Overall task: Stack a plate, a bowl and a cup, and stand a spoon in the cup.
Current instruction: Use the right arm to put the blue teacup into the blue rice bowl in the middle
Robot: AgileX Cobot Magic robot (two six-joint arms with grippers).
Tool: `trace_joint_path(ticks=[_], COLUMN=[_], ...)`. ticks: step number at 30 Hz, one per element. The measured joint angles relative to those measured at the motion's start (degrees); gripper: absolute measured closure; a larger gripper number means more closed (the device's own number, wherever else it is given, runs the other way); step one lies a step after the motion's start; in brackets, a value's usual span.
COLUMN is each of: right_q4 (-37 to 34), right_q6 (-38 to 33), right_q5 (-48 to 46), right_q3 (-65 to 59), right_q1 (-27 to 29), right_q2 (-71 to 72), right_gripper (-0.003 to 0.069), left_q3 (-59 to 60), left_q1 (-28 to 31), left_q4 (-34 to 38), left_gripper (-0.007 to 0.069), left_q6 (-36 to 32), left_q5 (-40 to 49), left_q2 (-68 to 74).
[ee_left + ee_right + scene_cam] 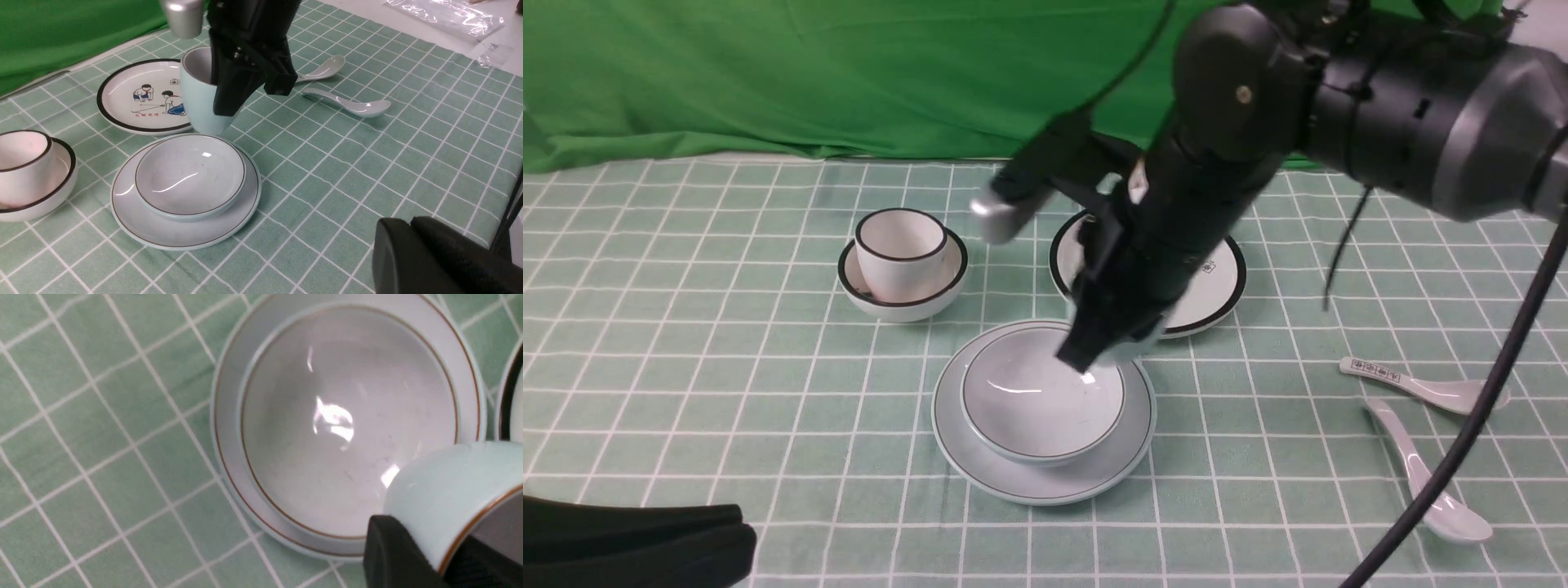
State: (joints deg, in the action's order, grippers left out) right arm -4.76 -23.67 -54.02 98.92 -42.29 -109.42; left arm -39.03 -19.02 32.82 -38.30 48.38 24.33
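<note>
Green checked cloth under a green backdrop: the right gripper (1094, 353) pinches the cup (196, 102) by its rim.

Pale blue-green with a whitish inside and thin rim line, the cup hangs at the far right edge of the bowl (1037, 400), which sits on the plate (964, 457). The plain spoon (1421, 482) lies well to the right, beside a lettered spoon (1421, 384). Two cups, two bowls, two plates and two spoons in all. The left gripper (629, 543) sits near left; it holds nothing.
</note>
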Motion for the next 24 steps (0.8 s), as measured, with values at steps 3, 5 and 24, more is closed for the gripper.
trace_joint_path(ticks=[3,5,24], right_q4=[0.01,0.18,-2.27], right_q6=[-0.02,-0.17,0.0], right_q5=[-0.16,-0.16,3.07], right_q3=[1.76,2.77,3.56], right_q1=[-0.51,-0.58,-0.71], right_q2=[-2.98,-6.49,-11.06], right_gripper=[0.0571,0.0571,0.0571], left_q3=[0.0,0.0,0.0], left_q1=[0.0,0.0,0.0], left_q4=[0.0,0.0,-0.22], left_gripper=[0.0608,0.0608,0.0608], left_q6=[-0.32,-0.41,-0.95], left_q5=[-0.04,-0.04,-0.04], left_q2=[0.0,0.0,0.0])
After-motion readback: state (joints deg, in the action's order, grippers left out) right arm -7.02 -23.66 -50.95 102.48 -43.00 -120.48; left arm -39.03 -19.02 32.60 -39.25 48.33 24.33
